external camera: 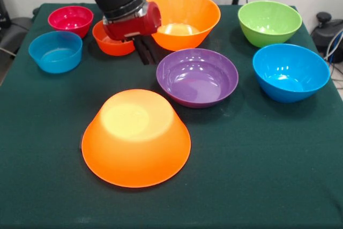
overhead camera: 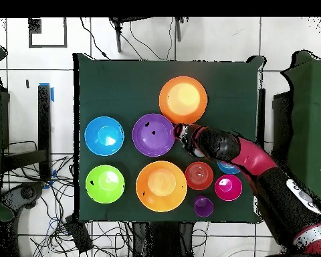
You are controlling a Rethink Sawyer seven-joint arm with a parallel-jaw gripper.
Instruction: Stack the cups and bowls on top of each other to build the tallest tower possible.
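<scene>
A large orange bowl (external camera: 134,138) (overhead camera: 183,99) lies upside down at the table's front in the front view. The other large orange bowl (external camera: 182,17) (overhead camera: 161,186) stands upright. The wide purple bowl (external camera: 197,76) (overhead camera: 153,134) sits between them. My gripper (external camera: 144,51) (overhead camera: 180,132) is low over the cloth between the small red-orange bowl (external camera: 112,40) (overhead camera: 198,175) and the purple bowl, and holds nothing. The purple cup (overhead camera: 203,206) shows only in the overhead view, by the robot-side edge. The yellow cup is out of view.
The green bowl (external camera: 269,21) (overhead camera: 105,184) and the medium blue bowl (external camera: 290,71) (overhead camera: 104,135) stand at one side. The small pink bowl (external camera: 70,19) (overhead camera: 228,187) and the small blue bowl (external camera: 55,51) (overhead camera: 228,167) stand at the other. Cables lie around the table (external camera: 257,175).
</scene>
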